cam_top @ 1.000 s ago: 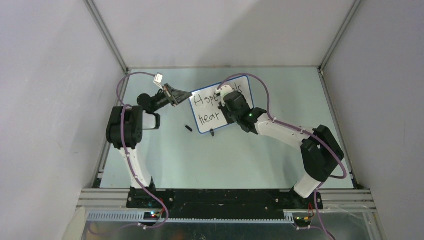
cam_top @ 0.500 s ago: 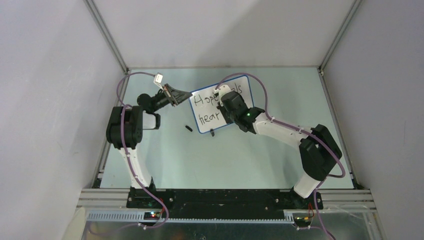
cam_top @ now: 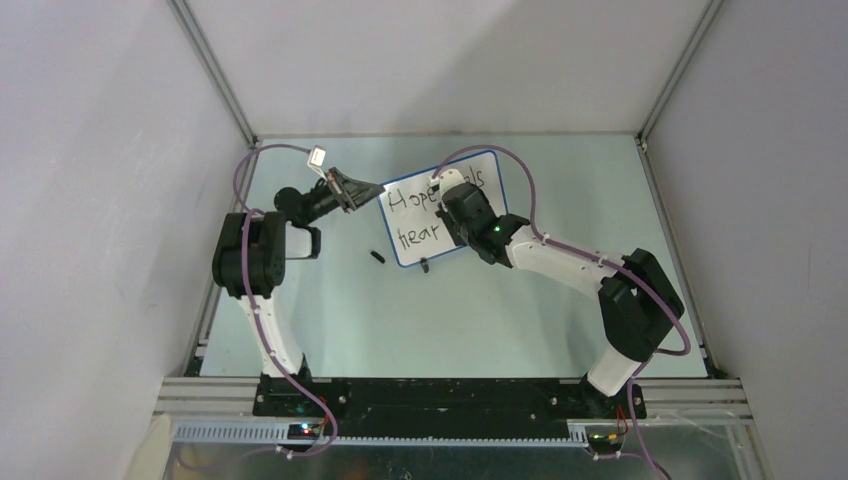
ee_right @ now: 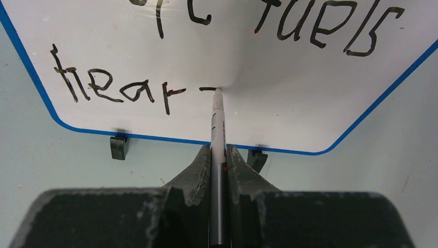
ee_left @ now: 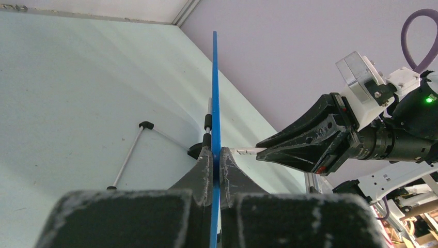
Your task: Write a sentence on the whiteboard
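Observation:
The whiteboard (cam_top: 415, 212) stands tilted at the table's back centre, white with a thin blue frame. My left gripper (ee_left: 216, 155) is shut on its blue side edge (ee_left: 215, 93), also visible from above (cam_top: 375, 190). The sentence (ee_right: 103, 89) reads "Hope fuels" on top and "hear" below, followed by a short dash. My right gripper (ee_right: 218, 152) is shut on a slim marker pen (ee_right: 218, 126), whose tip touches the board at that dash. The right wrist (cam_top: 470, 215) hides the middle of the board from above.
Two black clip feet (ee_right: 119, 146) (ee_right: 256, 158) hold the board's lower edge. A small black cap (cam_top: 377, 257) lies on the table left of the board. A thin rod with black ends (ee_left: 128, 155) lies behind the board. Enclosure walls stand close on both sides.
My right gripper with the marker has shifted slightly left over the board. The left gripper and the board have not moved.

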Controlling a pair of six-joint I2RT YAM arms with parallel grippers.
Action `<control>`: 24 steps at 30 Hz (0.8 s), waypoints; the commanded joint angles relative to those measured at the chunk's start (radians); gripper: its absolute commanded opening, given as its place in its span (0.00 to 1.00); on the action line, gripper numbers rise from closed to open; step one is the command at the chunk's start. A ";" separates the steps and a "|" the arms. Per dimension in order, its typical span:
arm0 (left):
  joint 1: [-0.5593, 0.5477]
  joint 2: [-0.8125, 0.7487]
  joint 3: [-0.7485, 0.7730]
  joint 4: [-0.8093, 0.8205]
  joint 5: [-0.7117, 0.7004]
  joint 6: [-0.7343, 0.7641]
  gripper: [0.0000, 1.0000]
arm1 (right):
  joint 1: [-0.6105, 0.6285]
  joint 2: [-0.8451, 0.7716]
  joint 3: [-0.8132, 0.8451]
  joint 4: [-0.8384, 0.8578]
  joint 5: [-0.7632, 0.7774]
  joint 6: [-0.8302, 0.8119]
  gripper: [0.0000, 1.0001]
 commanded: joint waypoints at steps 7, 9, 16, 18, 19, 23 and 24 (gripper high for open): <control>-0.014 -0.004 0.012 0.049 0.033 0.003 0.00 | -0.008 -0.071 -0.006 0.093 -0.038 0.013 0.00; -0.014 -0.003 0.011 0.049 0.033 0.003 0.00 | -0.007 -0.068 -0.004 0.098 -0.036 0.013 0.00; -0.014 -0.003 0.012 0.049 0.033 0.004 0.00 | -0.007 -0.050 -0.003 0.124 -0.042 0.007 0.00; -0.014 -0.003 0.012 0.049 0.033 0.003 0.00 | -0.009 -0.046 -0.003 0.129 -0.044 0.005 0.00; -0.014 -0.004 0.012 0.048 0.034 0.003 0.00 | -0.009 -0.043 -0.002 0.127 -0.043 0.006 0.00; -0.014 -0.003 0.013 0.048 0.033 0.003 0.00 | -0.011 -0.024 0.005 0.121 -0.045 0.008 0.00; -0.014 -0.002 0.013 0.049 0.033 0.003 0.00 | -0.011 -0.018 0.006 0.119 -0.044 0.008 0.00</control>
